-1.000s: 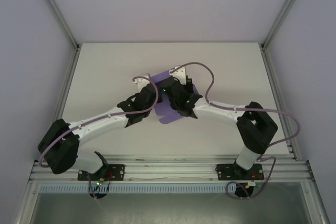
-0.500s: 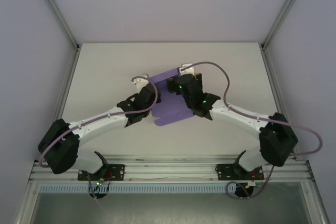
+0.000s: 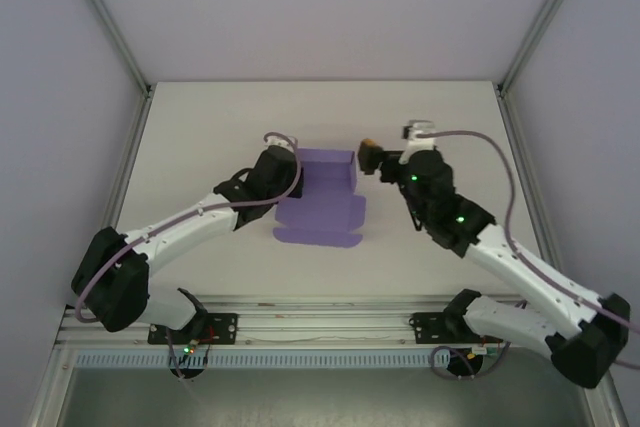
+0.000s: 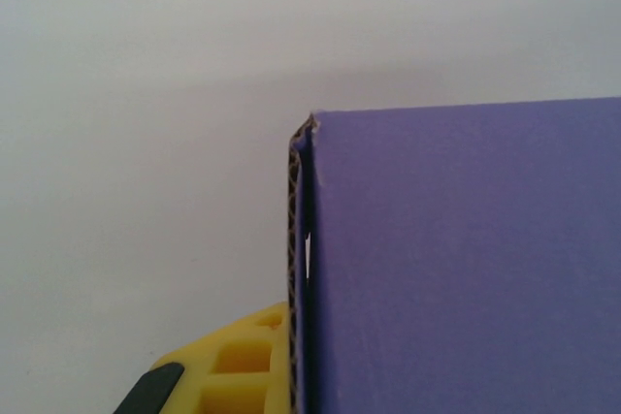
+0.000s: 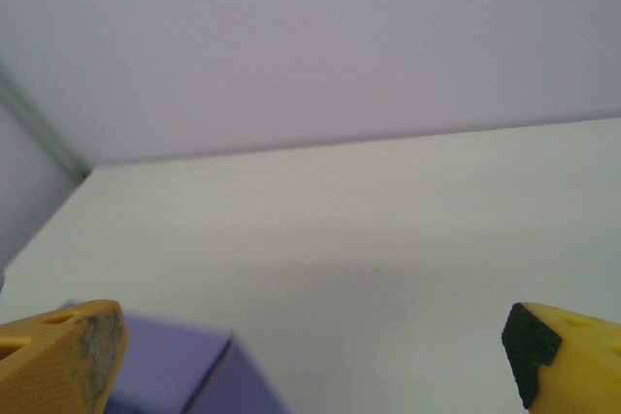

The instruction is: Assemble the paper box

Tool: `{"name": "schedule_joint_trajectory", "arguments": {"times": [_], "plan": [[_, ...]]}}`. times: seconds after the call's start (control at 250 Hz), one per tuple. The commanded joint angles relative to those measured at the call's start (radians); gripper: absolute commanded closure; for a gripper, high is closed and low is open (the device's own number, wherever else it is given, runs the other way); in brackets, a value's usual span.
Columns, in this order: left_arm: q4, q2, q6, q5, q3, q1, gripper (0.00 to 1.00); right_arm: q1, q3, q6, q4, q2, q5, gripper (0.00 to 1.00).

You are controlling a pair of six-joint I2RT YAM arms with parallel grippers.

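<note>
Right arm has drawn back since a second ago. Then its gripper sat over the middle of the card beside the left one; now the right gripper (image 3: pixel 371 158) hangs just off the sheet's far right corner, apart from it, and the paper box (image 3: pixel 325 202) lies uncovered.

Jaws: the right wrist view has the right gripper's two yellow fingertips (image 5: pixel 60 356) spread wide with a corner of the purple card and bare table (image 3: pixel 200 137) showing between them. The left gripper (image 3: pixel 285 169) is at the box's far left corner. In the left wrist view a purple wall stands upright with its corrugated edge hard against one yellow finger (image 4: pixel 243 366). The other finger is hidden behind the card, so the grip is probably a pinch on that wall — jaws drawn together on it.

Box sits mid-table, partly formed: far end has walls raised, near panel and its flaps lie flat toward the arm bases.

Step in hand, as I judge it: raise the remaining walls while the left gripper anchors the corner.

Notes for doing it well:
- keep the left pinch fixed — if it drifts, the whole sheet slides
- bring the right fingers in low, under a flap's free edge, and fold along the crease, not across it
- press each wall fully upright before letting go; the card may spring back.
</note>
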State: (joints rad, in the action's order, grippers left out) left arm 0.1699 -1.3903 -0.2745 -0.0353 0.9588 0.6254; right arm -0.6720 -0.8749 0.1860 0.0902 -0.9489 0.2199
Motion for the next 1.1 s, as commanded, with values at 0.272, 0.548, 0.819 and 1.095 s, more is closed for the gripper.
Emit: {"name": "schedule_joint_trajectory", "arguments": {"times": [0.272,0.548,0.819,1.095], "plan": [[0.643,-0.075,0.856,0.332,0.367,0.000,1.00,0.097,0.040,0.141,0.322,0.078,-0.086,0.00],[0.895,-0.379,0.895,0.248,0.594,0.054,1.00,0.135,0.052,0.132,0.350,0.067,-0.129,0.00],[0.973,-0.696,0.846,0.001,0.763,0.116,1.00,0.170,0.077,0.132,0.382,0.080,-0.133,0.00],[0.865,-0.945,0.851,-0.180,0.879,0.150,1.00,0.222,0.105,0.142,0.402,0.122,-0.140,0.00]]}}
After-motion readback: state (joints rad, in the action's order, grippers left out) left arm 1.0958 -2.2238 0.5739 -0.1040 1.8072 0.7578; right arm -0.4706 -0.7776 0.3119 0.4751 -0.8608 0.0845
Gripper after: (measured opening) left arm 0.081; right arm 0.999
